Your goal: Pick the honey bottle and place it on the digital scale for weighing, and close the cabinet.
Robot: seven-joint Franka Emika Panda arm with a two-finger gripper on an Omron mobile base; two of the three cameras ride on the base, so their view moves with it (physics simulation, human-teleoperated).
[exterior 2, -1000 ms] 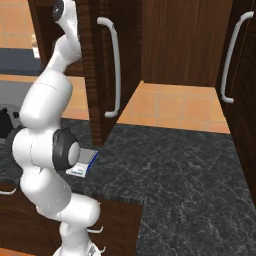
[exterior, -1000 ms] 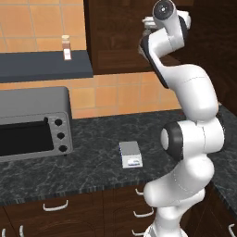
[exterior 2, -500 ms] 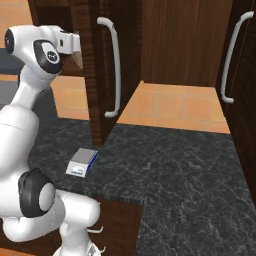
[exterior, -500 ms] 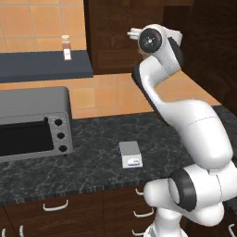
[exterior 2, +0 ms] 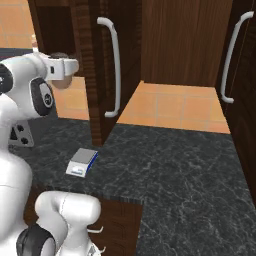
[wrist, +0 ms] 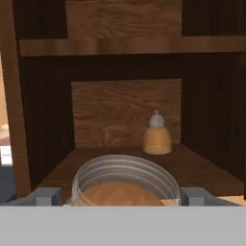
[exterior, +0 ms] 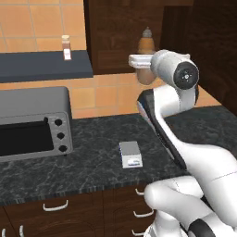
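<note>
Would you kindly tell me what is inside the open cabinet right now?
On the cabinet shelf stand a glass jar in front, and the honey bottle behind. The claw covers the glass jar's base.

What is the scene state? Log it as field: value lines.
cabinet: door open
glass jar: on the cabinet's shelf, between the fingertips
gripper: tips flank the glass jar; grip unclear
honey bottle: farther back on the shelf
digital scale: on the counter, nothing on it
</note>
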